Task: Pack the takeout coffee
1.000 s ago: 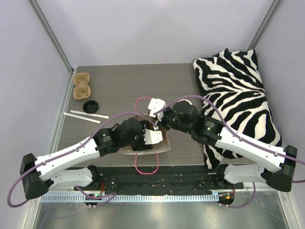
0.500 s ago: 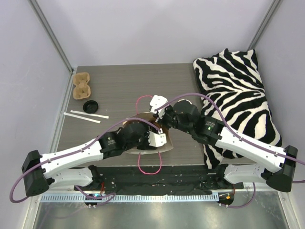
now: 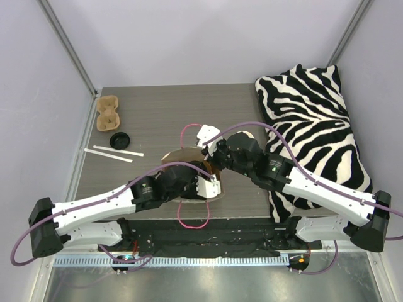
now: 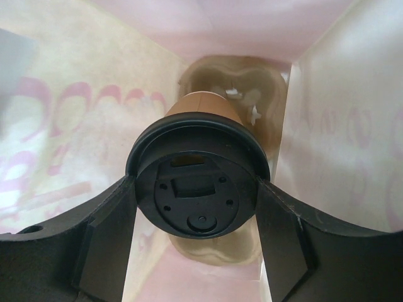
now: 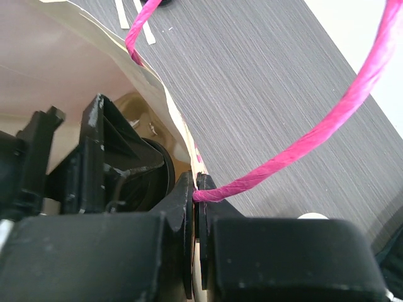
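A left gripper (image 4: pixel 195 189) reaches down inside a paper bag (image 4: pixel 75 126), its two fingers clamped on the black lid (image 4: pixel 196 201) of a brown coffee cup (image 4: pixel 203 108). The cup hangs above a moulded tray (image 4: pixel 255 94) on the bag floor. Pink print on the bag walls is too blurred to read. The right gripper (image 5: pixel 195 195) pinches the bag rim beside its pink handle (image 5: pixel 283 157).

Black-lidded cup (image 4: pixel 198 195), brown — inside paper bag (image 4: pixel 327 126)
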`<state>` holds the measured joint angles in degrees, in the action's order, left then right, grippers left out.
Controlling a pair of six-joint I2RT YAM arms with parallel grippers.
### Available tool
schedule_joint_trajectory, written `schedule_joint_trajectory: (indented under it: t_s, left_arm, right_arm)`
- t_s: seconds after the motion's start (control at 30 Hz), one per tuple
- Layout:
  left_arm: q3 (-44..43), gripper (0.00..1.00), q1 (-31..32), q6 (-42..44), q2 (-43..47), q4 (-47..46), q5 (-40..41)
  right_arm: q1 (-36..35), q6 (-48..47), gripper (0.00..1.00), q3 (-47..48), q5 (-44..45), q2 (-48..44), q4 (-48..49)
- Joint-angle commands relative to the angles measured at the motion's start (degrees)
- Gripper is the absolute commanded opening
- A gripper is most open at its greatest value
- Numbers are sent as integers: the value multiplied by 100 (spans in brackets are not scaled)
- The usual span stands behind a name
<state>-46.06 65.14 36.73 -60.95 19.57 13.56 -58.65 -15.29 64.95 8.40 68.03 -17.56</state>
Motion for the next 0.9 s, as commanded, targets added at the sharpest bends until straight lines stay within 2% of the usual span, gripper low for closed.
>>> schedule_joint_trajectory:
  t_s: [0.0,0.33,0.63,0.87]
  left_arm:
    - [-201,2,25,-7,-40,-15,225]
    - [-667,3,25,79,443,1574,629]
    - [-711,3,25,159,408,2086,1201]
    - [-992,3,25,177,180,2357,1026]
  right_arm:
    - [-15,70,1,220,188,-9,306]
    - [-15,-158,1,238,232,-70,332]
    - [-243,-527,1,167,285,-150,403]
    - [-331,-721,1,185,311,-114,438]
